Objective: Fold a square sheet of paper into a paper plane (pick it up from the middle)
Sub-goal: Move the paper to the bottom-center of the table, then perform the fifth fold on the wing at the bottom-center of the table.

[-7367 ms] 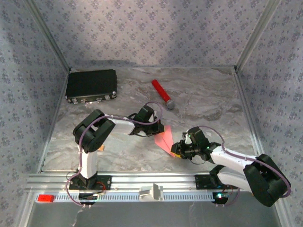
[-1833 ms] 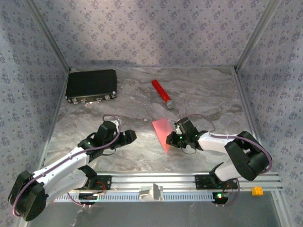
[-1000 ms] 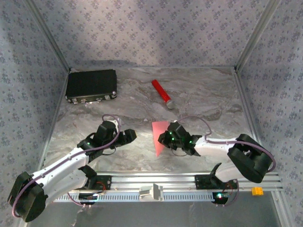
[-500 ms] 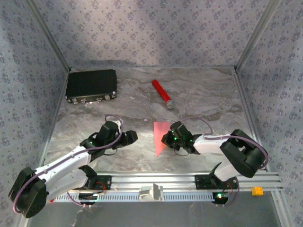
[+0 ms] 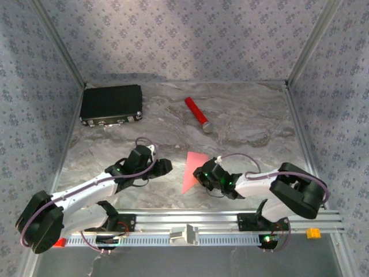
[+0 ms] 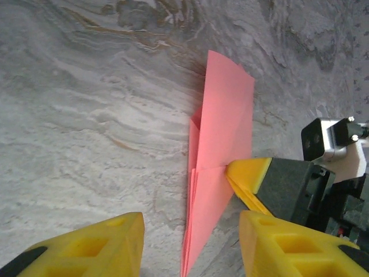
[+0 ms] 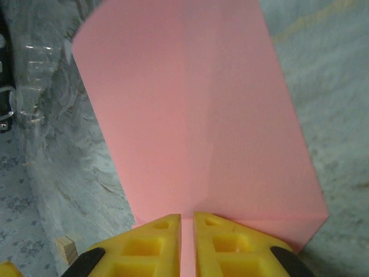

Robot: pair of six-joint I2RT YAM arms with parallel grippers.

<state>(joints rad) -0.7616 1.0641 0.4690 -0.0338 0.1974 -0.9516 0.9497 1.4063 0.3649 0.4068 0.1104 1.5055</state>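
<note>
Paper plane point(image 5: 192, 168), half folded, is found near the middle of the table point(image 5: 259, 115), with its sharp tip pointed at 7 o'clock in the top view. It is pinched at its 3 o'clock edge by the right gripper point(image 7: 187, 219), fingers pressed together on it, while the left gripper point(image 6: 191, 222) is set at its 9 o'clock side, fingers spread. A fold seems to be under way, so next the free side likely needs to be caught and pressed flat gently.

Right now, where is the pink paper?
In the top view the pink paper is near the table's front middle: the right gripper pinches its right edge, and the open left gripper is just left of it.
</note>
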